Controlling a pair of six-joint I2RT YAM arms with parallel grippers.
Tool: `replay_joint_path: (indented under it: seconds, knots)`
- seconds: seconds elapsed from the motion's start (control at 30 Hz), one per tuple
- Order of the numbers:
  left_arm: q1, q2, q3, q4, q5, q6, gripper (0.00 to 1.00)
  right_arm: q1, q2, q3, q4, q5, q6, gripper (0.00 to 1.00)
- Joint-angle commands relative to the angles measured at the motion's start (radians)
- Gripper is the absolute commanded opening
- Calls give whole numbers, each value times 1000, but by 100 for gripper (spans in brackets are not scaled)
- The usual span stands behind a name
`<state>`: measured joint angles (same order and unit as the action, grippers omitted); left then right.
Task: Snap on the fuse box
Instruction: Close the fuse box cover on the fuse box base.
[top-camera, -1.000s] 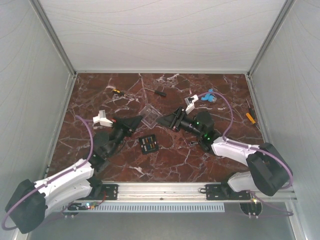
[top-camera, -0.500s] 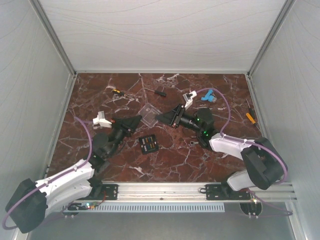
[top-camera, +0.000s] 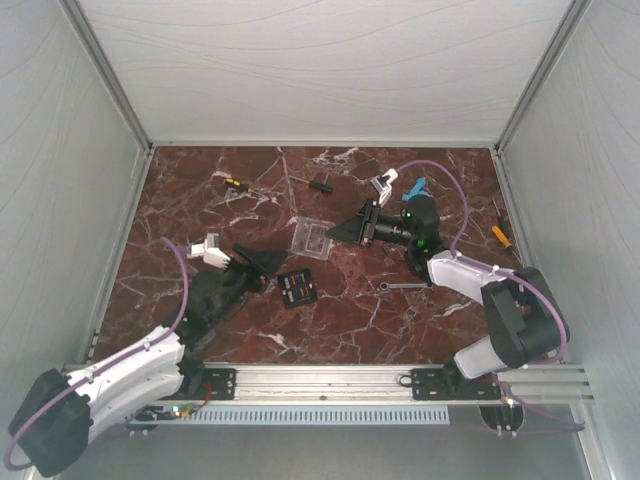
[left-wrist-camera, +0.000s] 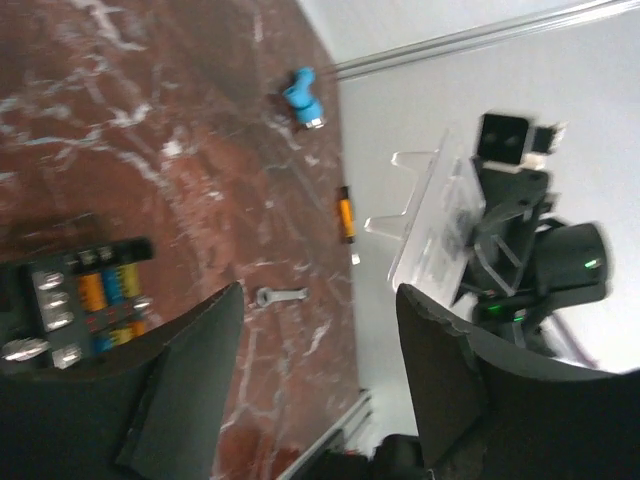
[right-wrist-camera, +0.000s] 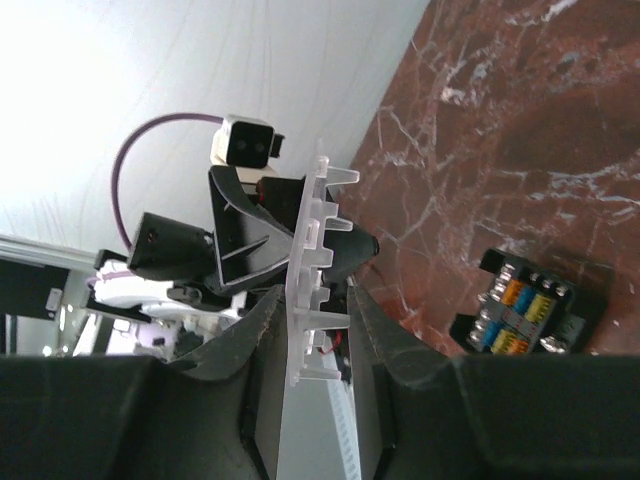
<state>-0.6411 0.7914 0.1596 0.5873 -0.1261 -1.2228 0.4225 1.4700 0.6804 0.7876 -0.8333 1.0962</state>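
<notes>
The fuse box (top-camera: 297, 288) is a small black box with coloured fuses, lying on the marble just right of my left gripper (top-camera: 268, 266). That gripper stands open with nothing between its fingers; its wrist view shows the fuse box (left-wrist-camera: 85, 305) at the left edge. My right gripper (top-camera: 336, 233) is shut on the clear plastic cover (top-camera: 312, 238) and holds it flat above the table. In the right wrist view the cover (right-wrist-camera: 310, 270) stands between the two fingers, with the fuse box (right-wrist-camera: 530, 310) down to the right. The cover (left-wrist-camera: 440, 215) also shows in the left wrist view.
Two small screwdrivers (top-camera: 232, 182) (top-camera: 320, 185) lie at the back. A blue part (top-camera: 417, 190) and an orange-handled tool (top-camera: 500, 235) lie to the right. A small wrench (top-camera: 398, 285) lies right of the fuse box. Grey walls stand on three sides.
My left gripper has opened, let go of the clear cover and drawn back toward the fuse box. The right gripper keeps the cover and has shifted up and to the right.
</notes>
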Motion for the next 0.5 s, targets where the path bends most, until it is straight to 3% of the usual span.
replay_joint_path:
  seconds: [0.0, 0.23, 0.47]
  knots:
    - [35, -57, 7, -192, 66, 116, 64, -13, 30, 78, -244, -154, -198, 7]
    - [119, -86, 41, -410, 159, 258, 67, 12, 164, 151, -375, -251, -306, 6]
    - [141, 12, 101, -522, 204, 323, 70, 95, 333, 263, -468, -272, -385, 4]
